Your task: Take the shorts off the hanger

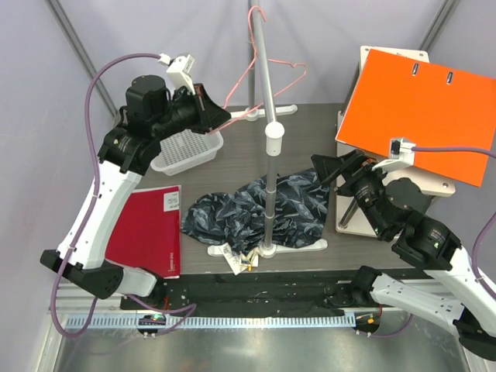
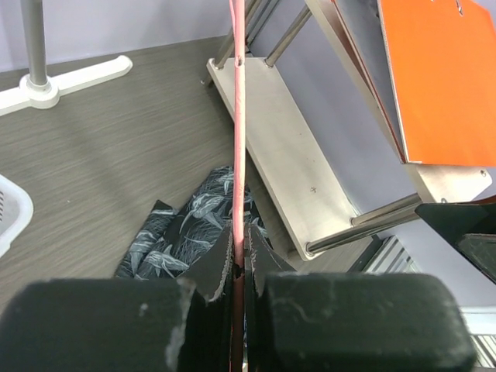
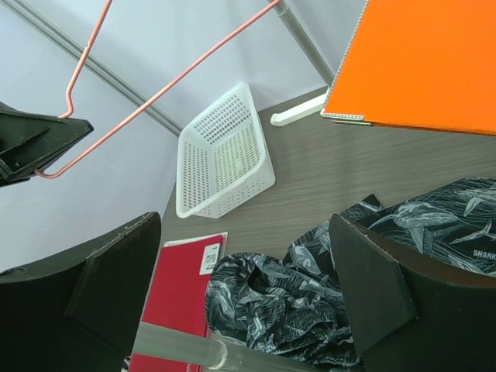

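Top: left hand [image 1: 219, 116] clamped on the thin pink wire hanger [image 1: 287, 84], which is bare and held above the dark wood-grain desk [image 1: 310, 132]. Navy shark-print cloth shorts [image 1: 256, 205] lie crumpled on the desk around the grey metal rail pole [image 1: 263, 54]. Right hand [image 1: 324, 169] is at their right edge.
Left wrist: left hand [image 2: 239, 260] pinched on the hanger [image 2: 239, 155], shorts [image 2: 194, 225] below.
Right wrist: right hand [image 3: 244, 287] spread apart and empty, over the shorts [image 3: 294, 294].

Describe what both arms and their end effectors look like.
The left arm and right arm: white shells, black joints, a purple cable to a white wrist camera. The left end effector and right end effector: black wedge-shaped fingers.
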Available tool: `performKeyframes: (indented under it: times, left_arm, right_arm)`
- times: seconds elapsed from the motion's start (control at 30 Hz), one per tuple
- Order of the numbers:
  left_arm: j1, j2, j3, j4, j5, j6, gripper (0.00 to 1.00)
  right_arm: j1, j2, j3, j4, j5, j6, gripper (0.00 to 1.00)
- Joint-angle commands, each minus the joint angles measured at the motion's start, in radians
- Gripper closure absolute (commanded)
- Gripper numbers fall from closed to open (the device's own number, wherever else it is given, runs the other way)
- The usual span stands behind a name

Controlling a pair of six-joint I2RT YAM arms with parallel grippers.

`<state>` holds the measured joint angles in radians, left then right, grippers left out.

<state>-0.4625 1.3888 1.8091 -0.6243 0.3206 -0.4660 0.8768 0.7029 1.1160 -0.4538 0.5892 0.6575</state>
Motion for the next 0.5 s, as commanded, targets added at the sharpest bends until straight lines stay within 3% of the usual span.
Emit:
performKeyframes:
  times: [0.0, 0.07, 0.1, 0.2, 0.33, 0.47]
  left_arm:
    - [0.022, -0.007, -0.011, 0.021, 0.051, 0.004, 0.86]
    - [0.036, -0.014, -0.024, 0.02, 0.043, -0.005, 0.66]
    - [0.041, -0.026, -0.027, 0.014, 0.037, -0.022, 0.4]
    - [0.054, -0.08, -0.047, 0.009, -0.034, -0.043, 0.04]
    - [0.058, -0.192, -0.118, -0.023, -0.168, -0.065, 0.0]
    - [0.058, -0.377, -0.313, -0.064, -0.469, -0.124, 0.0]
  right_arm:
    - [0.001, 0.007, -0.002, 0.021, 0.027, 0.001, 0.05]
    - [0.002, 0.01, -0.004, 0.021, 0.031, -0.001, 0.05]
    - [0.002, 0.013, -0.005, 0.021, 0.029, -0.001, 0.05]
    - [0.001, 0.018, -0.012, 0.021, 0.027, -0.002, 0.05]
    - [0.004, 0.023, -0.018, 0.024, 0.029, -0.004, 0.05]
    - [0.002, 0.026, -0.022, 0.03, 0.029, -0.012, 0.05]
